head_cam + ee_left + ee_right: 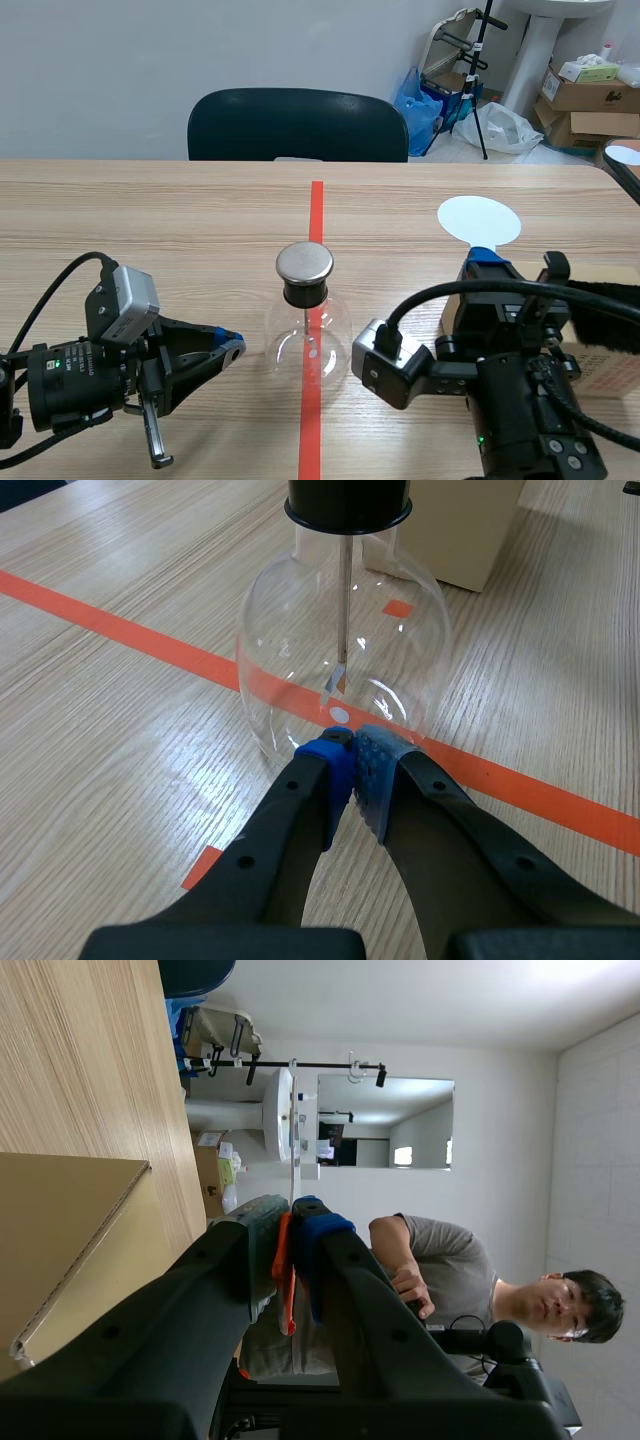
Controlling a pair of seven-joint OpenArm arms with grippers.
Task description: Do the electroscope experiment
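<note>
Flask (305, 325) is standing at table centre on the red tape line (316, 210), with its metal cap (304, 262) facing up, presumably so that a charged thing can be brought over it.

Scene view: the left gripper (228, 345) is lying low at nine o'clock of the flask, fingers pressed together on nothing. The right gripper (488, 262) is sitting at three o'clock, gripping a white paddle (480, 220) whose disc is pointing away at two o'clock, well apart from the cap. A box (610, 375) is lying at four o'clock, beneath the right arm.

Left wrist view: the closed fingertips (375, 770) are meeting at the flask's base, which is at twelve o'clock of the gripper, probably to steady it; contact cannot be confirmed. Inside, a rod (345, 590) is carrying a foil leaf (335, 678) that is hanging close, suggesting no charge yet.

Right wrist view: the pads are clamping the paddle's orange handle (284, 1280), with the wrist rolled sideways.
</note>
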